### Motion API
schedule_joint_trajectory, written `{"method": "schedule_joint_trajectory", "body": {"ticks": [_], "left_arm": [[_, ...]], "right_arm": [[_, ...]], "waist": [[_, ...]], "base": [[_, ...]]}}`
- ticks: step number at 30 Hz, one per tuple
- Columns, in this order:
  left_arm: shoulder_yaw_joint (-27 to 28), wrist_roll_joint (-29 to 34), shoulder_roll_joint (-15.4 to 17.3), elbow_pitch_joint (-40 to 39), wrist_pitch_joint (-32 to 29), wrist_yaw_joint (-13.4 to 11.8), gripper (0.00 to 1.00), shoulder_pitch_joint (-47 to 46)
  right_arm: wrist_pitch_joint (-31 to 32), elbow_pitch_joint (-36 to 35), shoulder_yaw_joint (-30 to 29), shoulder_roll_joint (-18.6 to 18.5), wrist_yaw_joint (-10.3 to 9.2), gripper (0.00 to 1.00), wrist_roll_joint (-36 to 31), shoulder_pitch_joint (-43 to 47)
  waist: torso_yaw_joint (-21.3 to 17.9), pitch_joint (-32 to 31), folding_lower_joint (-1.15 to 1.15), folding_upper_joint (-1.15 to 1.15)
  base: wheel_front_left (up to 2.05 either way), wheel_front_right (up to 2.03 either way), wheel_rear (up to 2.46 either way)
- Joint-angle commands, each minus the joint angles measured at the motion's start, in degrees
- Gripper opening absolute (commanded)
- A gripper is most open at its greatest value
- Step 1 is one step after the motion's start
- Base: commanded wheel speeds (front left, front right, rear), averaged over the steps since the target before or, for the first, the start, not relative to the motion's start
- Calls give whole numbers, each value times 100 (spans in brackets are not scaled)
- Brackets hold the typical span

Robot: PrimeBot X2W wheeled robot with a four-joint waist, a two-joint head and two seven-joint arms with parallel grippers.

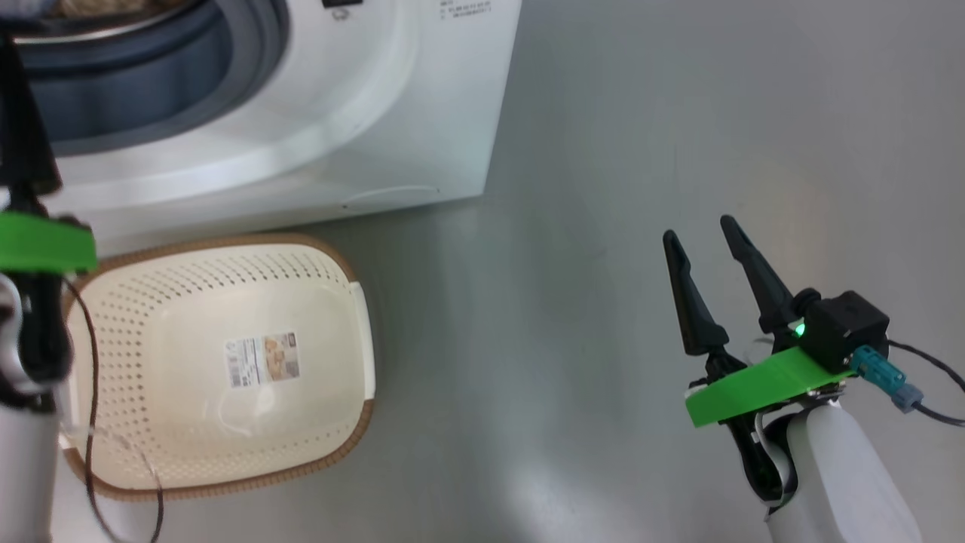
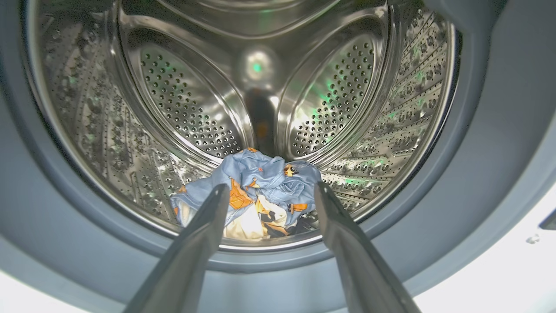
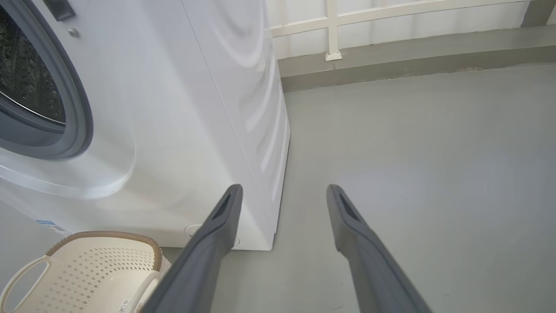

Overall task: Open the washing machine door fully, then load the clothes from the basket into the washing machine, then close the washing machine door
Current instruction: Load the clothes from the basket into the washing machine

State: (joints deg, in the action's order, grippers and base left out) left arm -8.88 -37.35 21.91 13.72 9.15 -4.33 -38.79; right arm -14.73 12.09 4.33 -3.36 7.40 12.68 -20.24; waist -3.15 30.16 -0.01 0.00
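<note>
Left end effector (image 2: 271, 187): fingers spread wide, holding nothing. It points straight into the mouth of the washing machine (image 1: 339, 113), with the tips about level with the opening's lip.
Clothes (image 2: 252, 169): a crumpled light blue bundle with orange figures and some cream cloth. It lies at the bottom front of the perforated steel drum (image 2: 186, 100), just beyond the fingertips and, as far as can be told, apart from them.
Gasket (image 2: 478, 130): the grey rubber ring frames the drum. Whether any cloth laps over the drum lip onto the rubber cannot be told.
Right end effector (image 1: 699, 229): fingers wide and empty, over the bare floor (image 1: 603, 151), well apart from the machine's right side.
Basket (image 1: 317, 302): on the floor just in front of the machine. Its inside presents bare plastic and a label (image 1: 262, 360).
Cable (image 1: 90, 377): a thin brown lead hangs from the left arm across the basket's near corner.
Step in hand, judged: loading appears complete; the arm must withdraw before the door is closed.
Method advised: draw the left arm straight back along its own line and clear the gasket before any sideways swing. Confirm that no hem trails over the lip, and nudge the bundle deeper if one does. Then press on the door's outer rim until it latches.
Risk: cloth trapped in the seal, or the lead snagging the basket.
</note>
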Motion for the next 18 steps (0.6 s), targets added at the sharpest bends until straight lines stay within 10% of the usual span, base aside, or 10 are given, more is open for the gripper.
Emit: {"method": "schedule_joint_trajectory", "body": {"ticks": [1, 18], "left_arm": [[247, 3, 306, -300, 81, -86, 100, 296], [512, 44, 69, -1482, 468, -529, 100, 2490]], "right_arm": [[-27, -86, 88, 48, 9, 100, -84, 222], [-27, 67, 3, 48, 9, 100, -171, 721]], "waist": [[73, -423, 1, 0], [141, -1667, 1, 0]], "base": [[0, 0, 0], [0, 0, 0]]}}
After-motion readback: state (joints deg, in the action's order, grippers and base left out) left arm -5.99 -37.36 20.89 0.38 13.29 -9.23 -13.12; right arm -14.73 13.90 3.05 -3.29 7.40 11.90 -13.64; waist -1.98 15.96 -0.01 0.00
